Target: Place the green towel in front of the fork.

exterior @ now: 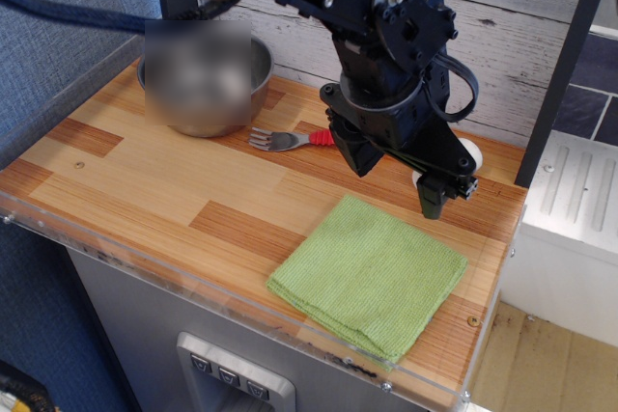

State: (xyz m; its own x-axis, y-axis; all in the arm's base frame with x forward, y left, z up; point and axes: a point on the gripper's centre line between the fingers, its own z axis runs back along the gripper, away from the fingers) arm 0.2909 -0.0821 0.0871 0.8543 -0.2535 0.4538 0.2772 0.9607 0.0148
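Observation:
The green towel (369, 277) lies flat and folded on the wooden table top near the front right edge. The fork (280, 140) lies behind it at the middle back, silver head pointing left; its red handle (322, 139) is partly hidden by the arm. My gripper (398, 180) hangs just above the table between the fork and the towel's far edge. Its two black fingers (434, 198) stand wide apart, open and empty, touching neither the towel nor the fork.
A metal bowl (205, 84) stands at the back left, next to the fork's head. A white shaker (471, 154) lies behind my gripper at the back right. The table (145, 180) ends in a clear plastic rim at the front and right.

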